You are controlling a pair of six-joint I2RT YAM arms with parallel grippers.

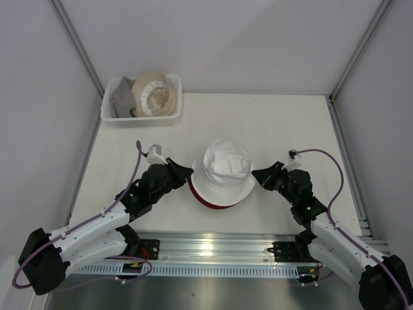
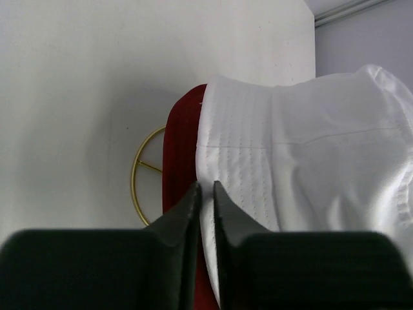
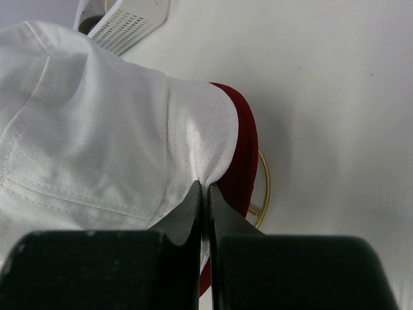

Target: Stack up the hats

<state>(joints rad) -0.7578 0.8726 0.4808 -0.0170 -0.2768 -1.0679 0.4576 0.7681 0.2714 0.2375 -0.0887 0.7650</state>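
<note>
Right gripper (image 3: pixel 203 188) has its jaws pinched tight on the white hat (image 3: pixel 97 129) brim. Left gripper (image 2: pixel 205 188) nips the opposite edge, fingers nearly together. White hat sits atop the dark red hat (image 1: pixel 201 197), gold ring (image 2: pixel 133 175) peeking out beneath. Beige hat (image 1: pixel 155 93) and grey hat (image 1: pixel 122 100) lie in the far-left basket (image 1: pixel 145 119)
</note>
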